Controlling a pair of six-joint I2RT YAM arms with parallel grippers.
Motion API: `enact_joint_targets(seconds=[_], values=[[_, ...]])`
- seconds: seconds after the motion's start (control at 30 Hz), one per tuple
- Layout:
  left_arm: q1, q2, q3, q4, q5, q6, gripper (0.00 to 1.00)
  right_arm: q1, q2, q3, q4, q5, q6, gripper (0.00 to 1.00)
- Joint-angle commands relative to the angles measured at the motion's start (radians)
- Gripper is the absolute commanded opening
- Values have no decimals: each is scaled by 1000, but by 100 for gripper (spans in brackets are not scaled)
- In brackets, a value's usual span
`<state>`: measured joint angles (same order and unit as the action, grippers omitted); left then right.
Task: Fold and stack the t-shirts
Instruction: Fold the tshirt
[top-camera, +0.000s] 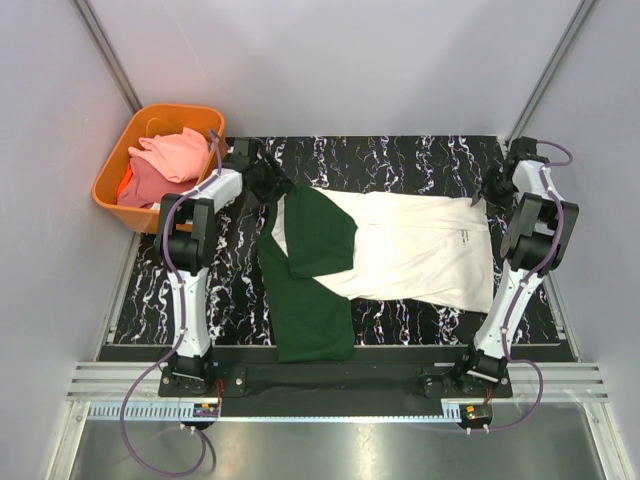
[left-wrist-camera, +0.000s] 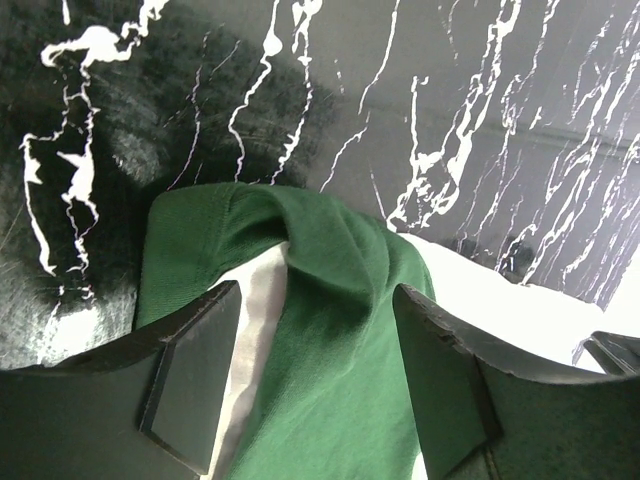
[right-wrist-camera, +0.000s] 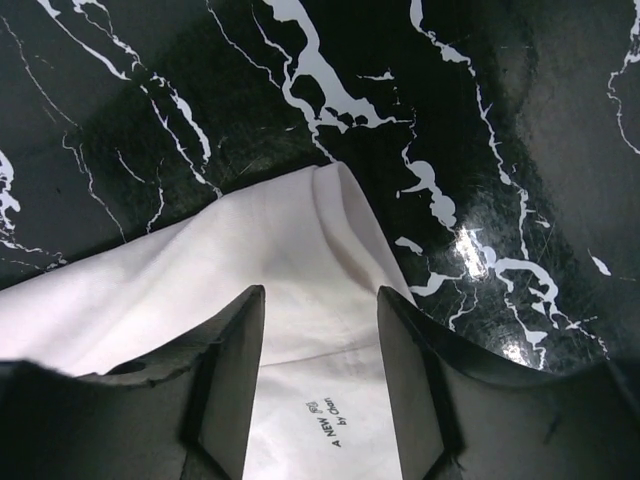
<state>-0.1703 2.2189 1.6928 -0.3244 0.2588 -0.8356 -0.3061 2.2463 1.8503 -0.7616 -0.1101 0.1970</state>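
Noted cream t-shirt (top-camera: 420, 250) spread across middle of counter (top-camera: 400, 160), one green sleeve folded over chest, the other reaching near edge. Found left claw (left-wrist-camera: 315, 385) released, jaws astride green shoulder fold at cloth's far-left corner. Right claw (right-wrist-camera: 320, 375) likewise released, over cream hem corner near counter's right edge. Judged risk: uneven pinches, one corner slipping, fold dragged askew. Saw bare marble along far edge for moving. Marked orange bin (top-camera: 112, 190) with pink t-shirts (top-camera: 175, 155) just off far-left corner, close by left arm.
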Motion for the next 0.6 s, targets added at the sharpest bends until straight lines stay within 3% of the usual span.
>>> enact_joint_targets(seconds=[0.0, 0.2, 0.33, 0.43, 0.47, 0.57], values=[[0, -19, 25, 62, 20, -3, 68, -4, 18, 50, 24, 6, -27, 57], [0, 42, 71, 30, 19, -16, 66, -4, 32, 46, 25, -8, -34, 63], [3, 77, 123, 28, 20, -8, 58, -4, 52, 63, 27, -14, -38, 61], [2, 108, 168, 28, 20, -2, 42, -4, 65, 73, 25, -5, -39, 57], [2, 111, 174, 28, 20, 0, 32, -4, 71, 81, 27, 1, -42, 55], [3, 110, 182, 19, 4, 27, 18, -5, 102, 115, 21, 21, -38, 48]])
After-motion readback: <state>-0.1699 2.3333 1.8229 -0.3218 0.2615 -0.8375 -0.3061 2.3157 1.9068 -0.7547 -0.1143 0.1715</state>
